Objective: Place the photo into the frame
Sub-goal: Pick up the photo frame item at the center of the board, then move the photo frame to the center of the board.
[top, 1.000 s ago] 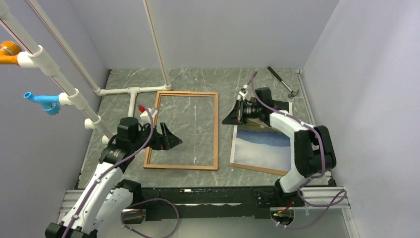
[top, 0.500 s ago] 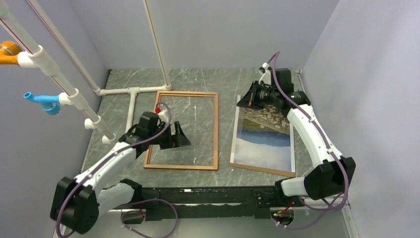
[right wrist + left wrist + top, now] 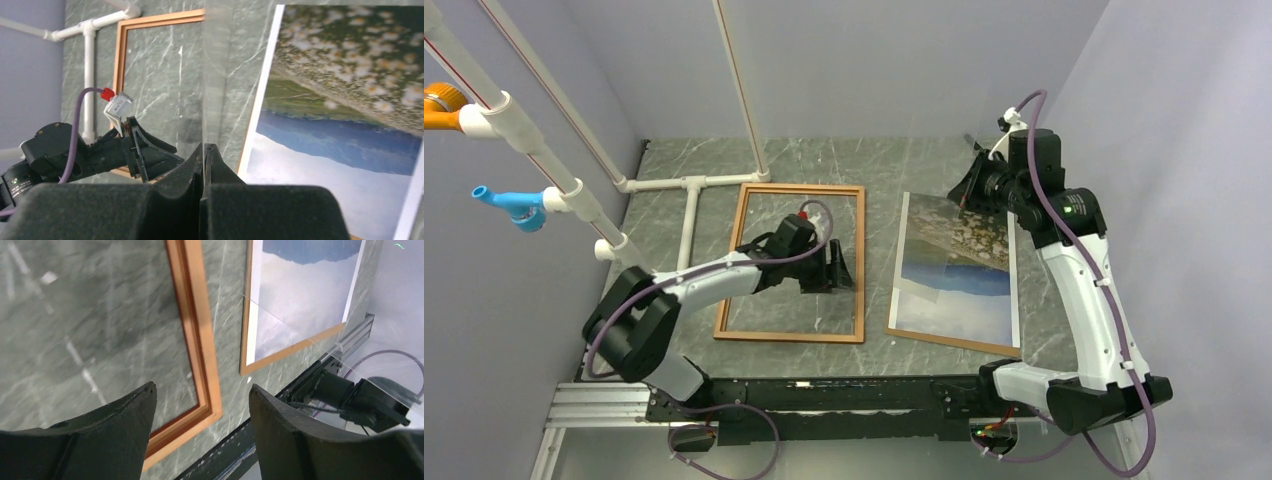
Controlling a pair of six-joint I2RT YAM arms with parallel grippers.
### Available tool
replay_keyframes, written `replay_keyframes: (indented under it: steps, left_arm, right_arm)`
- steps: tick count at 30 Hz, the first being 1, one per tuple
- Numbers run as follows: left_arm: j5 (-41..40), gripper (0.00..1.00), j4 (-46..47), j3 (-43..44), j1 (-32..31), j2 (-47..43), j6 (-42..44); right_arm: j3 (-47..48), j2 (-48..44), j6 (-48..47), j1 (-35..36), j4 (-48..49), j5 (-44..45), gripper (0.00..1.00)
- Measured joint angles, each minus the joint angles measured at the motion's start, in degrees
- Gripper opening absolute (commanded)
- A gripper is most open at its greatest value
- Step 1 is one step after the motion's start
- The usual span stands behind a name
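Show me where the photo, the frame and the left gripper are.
photo [image 3: 954, 280], top external view, on its blue mountain band.
frame [image 3: 804, 186], top external view, on its far rail.
left gripper [image 3: 202, 391], left wrist view, midway between its open fingertips.

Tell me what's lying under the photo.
A brown board lies under the photo; only a thin strip of it shows along two edges. The rest of the board is covered, so its surface cannot be seen.
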Motion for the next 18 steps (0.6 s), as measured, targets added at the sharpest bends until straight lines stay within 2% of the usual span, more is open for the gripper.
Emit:
replay_keyframes:
  steps: [9, 15, 18]
  left_arm:
    - [-1.2, 0.64, 2.4, 8.2, -5.1, 13.4, -1.9]
    - [-1.3, 0.59, 2.6, 10.1, -7.5, 17.8, -2.8]
    - [-1.3, 0.54, 3.2, 10.6, -8.4, 19.2, -3.2]
  right_arm:
    - [8.8, -0.4, -2.4, -0.1, -6.6, 7.5, 0.00]
    - [9.4, -1.6, -3.2, 0.0, -7.7, 10.4, 0.00]
    - [9.3, -1.8, -3.5, -0.1, -7.8, 11.0, 0.00]
